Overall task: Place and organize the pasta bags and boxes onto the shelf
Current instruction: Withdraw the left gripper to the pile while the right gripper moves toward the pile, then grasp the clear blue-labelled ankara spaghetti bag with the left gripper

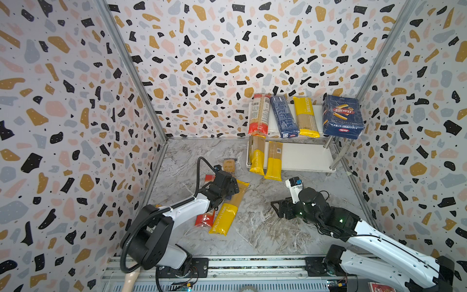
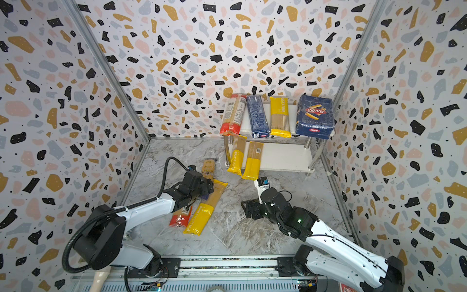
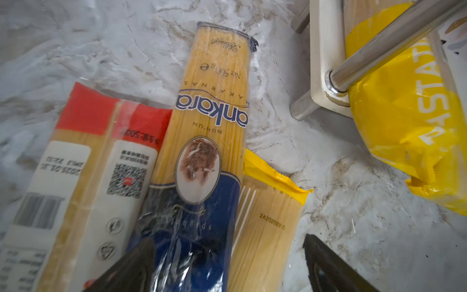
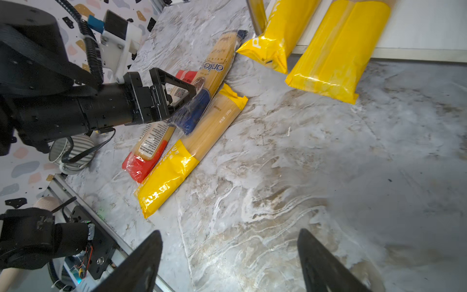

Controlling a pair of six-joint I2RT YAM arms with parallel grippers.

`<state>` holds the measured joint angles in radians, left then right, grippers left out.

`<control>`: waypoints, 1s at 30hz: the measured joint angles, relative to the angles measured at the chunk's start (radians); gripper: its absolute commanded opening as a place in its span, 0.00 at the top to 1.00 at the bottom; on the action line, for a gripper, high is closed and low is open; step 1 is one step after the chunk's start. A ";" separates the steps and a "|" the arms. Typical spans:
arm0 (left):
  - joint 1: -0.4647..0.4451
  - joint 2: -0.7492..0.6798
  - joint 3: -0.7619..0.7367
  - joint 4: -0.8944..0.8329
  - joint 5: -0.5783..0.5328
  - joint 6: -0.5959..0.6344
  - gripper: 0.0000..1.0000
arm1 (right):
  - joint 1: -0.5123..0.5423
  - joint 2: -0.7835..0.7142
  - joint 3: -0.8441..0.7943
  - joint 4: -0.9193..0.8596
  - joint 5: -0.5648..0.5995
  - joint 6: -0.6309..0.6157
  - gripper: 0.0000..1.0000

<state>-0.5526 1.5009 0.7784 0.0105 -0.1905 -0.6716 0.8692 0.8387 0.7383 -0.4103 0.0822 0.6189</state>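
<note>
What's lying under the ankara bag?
The ankara bag overlaps a red-ended bag and a yellow bag at its blue end; its clear end lies on the table. How far those two run beneath it is covered.

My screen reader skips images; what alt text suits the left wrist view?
The open left gripper is poised over three spaghetti bags side by side on the marble table: red-ended bag, Ankara bag, yellow-ended bag. Nearby, a PASTATIME bag overhangs the shelf.
</note>
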 measured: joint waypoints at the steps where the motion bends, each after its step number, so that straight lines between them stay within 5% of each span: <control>1: 0.002 0.032 0.016 0.002 0.001 0.007 0.10 | -0.018 -0.002 0.000 -0.003 -0.010 -0.006 0.16; 19: 0.054 0.290 0.198 -0.030 -0.059 0.119 0.10 | -0.269 -0.003 0.000 -0.006 -0.197 -0.107 0.16; 30: 0.054 0.357 0.221 -0.018 -0.087 0.146 0.17 | -0.319 -0.001 0.000 -0.005 -0.266 -0.134 0.16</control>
<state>-0.4984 1.8576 0.9997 -0.0078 -0.2779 -0.5255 0.5499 0.8375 0.7383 -0.4152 -0.1833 0.4847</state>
